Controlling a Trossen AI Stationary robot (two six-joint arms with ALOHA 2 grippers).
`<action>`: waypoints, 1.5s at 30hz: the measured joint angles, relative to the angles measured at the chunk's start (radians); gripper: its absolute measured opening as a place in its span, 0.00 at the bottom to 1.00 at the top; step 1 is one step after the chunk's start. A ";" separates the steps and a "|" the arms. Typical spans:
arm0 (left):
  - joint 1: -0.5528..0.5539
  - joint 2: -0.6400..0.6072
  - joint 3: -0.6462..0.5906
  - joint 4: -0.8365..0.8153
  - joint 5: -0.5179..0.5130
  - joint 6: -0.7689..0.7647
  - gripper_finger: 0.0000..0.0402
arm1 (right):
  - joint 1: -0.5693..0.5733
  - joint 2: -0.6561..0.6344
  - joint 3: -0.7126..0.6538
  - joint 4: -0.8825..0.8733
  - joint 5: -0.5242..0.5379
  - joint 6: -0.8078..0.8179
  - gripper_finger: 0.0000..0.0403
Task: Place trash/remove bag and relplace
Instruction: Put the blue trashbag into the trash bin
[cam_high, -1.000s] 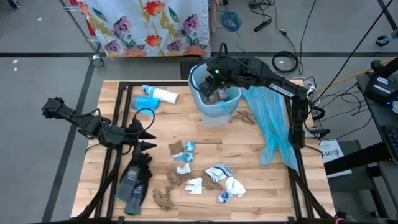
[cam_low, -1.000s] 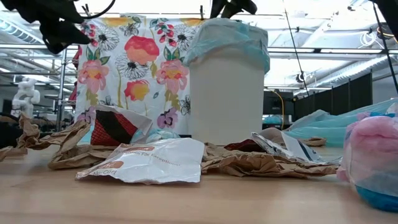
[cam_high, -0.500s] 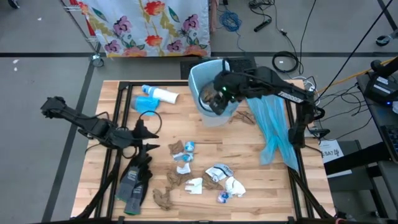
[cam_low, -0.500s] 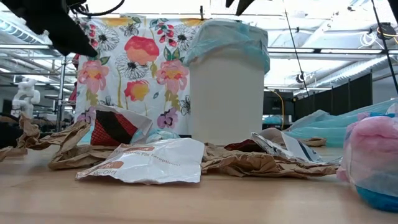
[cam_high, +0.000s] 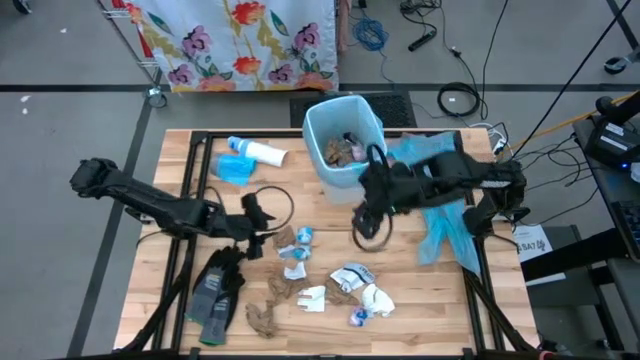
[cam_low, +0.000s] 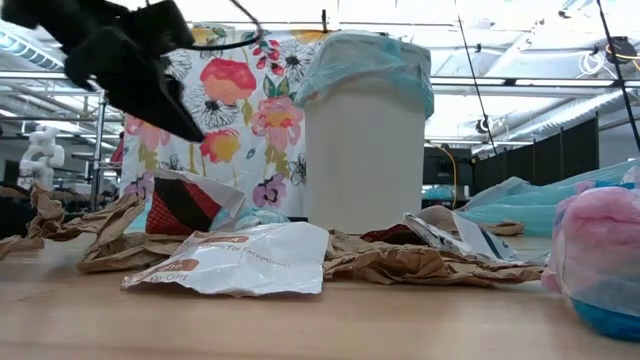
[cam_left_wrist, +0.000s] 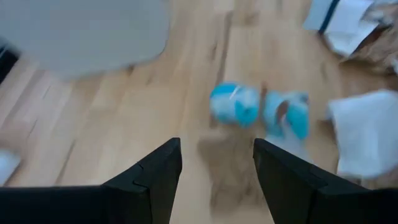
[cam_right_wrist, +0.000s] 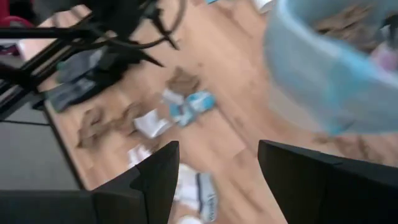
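Now that the right gripper (cam_high: 372, 222) has left the bin (cam_high: 343, 148) — jaws spread, empty — left gripper (cam_high: 268, 232), released too, nears the trash (cam_high: 296, 243) at its three o'clock.

fingers (cam_right_wrist: 155, 180): spread, empty | bin (cam_right_wrist: 323, 74): 2 o'clock, blue liner | trash (cam_right_wrist: 180, 106): scattered at 10 o'clock on table (cam_right_wrist: 249, 149) | gloves (cam_right_wrist: 81, 74): 9 o'clock

The table (cam_high: 400, 290) is evenly and brightly lit from overhead, with only soft shadows cast. Both wrist views are heavily smeared by motion blur. Strong backlight glare is seen behind the bin (cam_low: 365, 140).
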 joint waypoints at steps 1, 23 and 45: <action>0.008 0.025 0.000 0.049 0.014 0.023 0.51 | 0.029 0.001 0.000 0.001 0.018 0.027 0.53; 0.155 0.448 0.139 0.250 0.277 0.175 0.51 | 0.412 0.008 -0.540 0.088 0.105 0.785 0.46; 0.185 0.611 0.292 0.296 0.322 -0.040 0.02 | 0.460 -0.009 -0.943 0.240 0.084 0.796 0.46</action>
